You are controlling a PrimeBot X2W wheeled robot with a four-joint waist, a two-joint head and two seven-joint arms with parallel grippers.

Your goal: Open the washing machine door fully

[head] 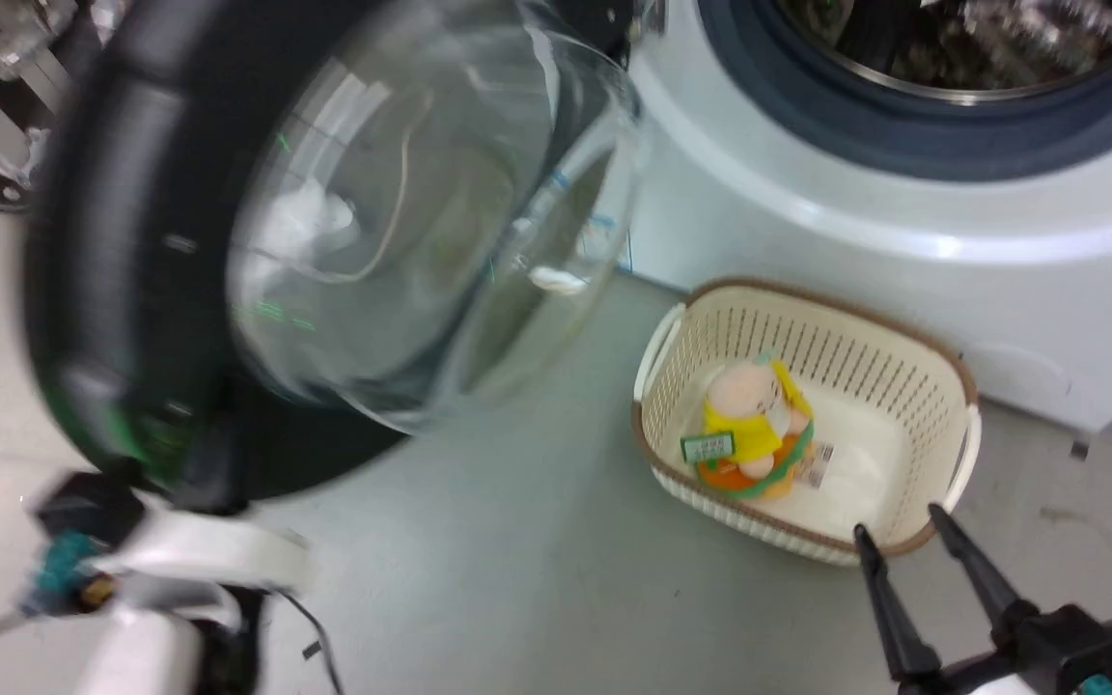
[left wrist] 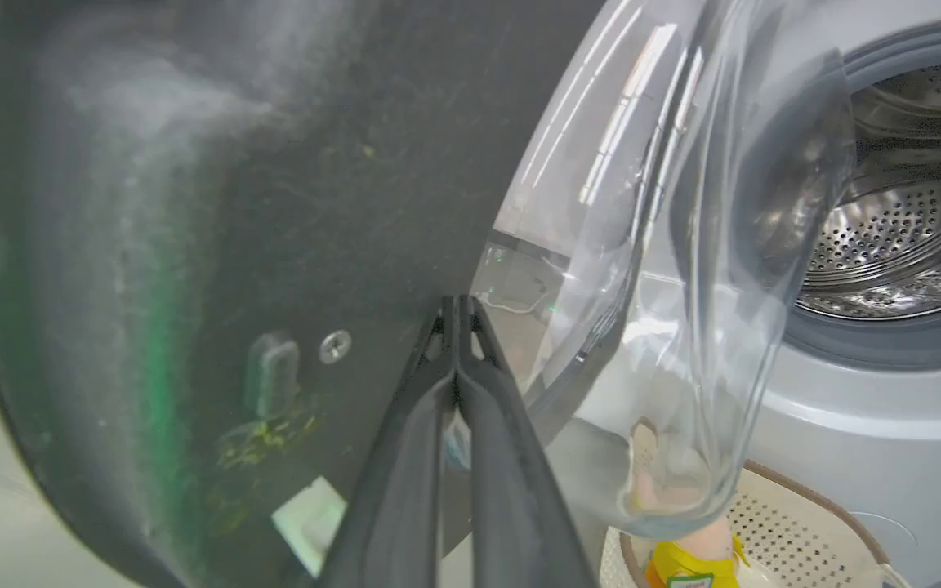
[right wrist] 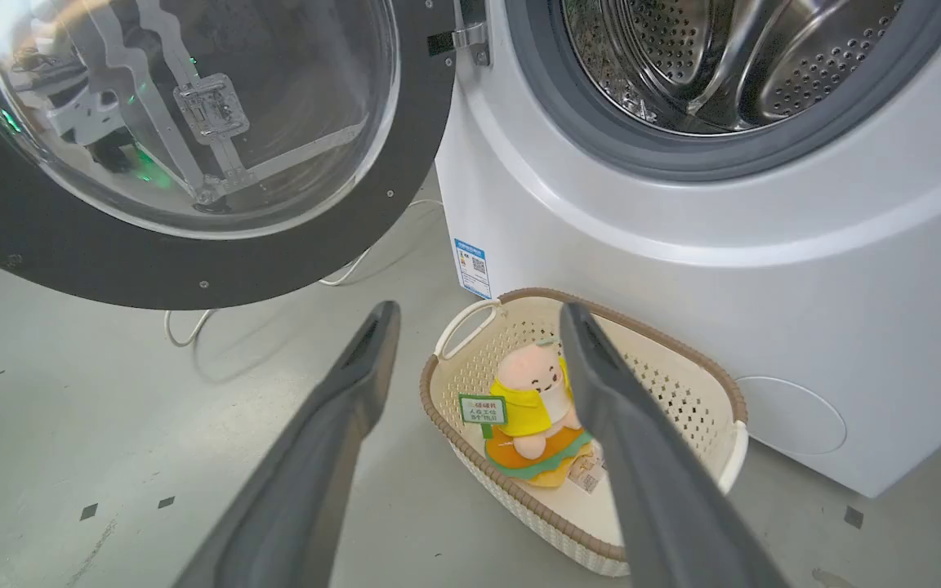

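Touching the washing machine door beside its glass edge, left gripper is pressed together; right gripper spread

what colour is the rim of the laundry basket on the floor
Brown rim on a cream basket; clearest in the right wrist view.

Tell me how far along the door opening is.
Done: the washing machine door is unlatched and swung clear of the steel drum. In hand: the shut left gripper is at its inner rim. Left: swinging it to its stop, if any travel remains. The right gripper hangs open.
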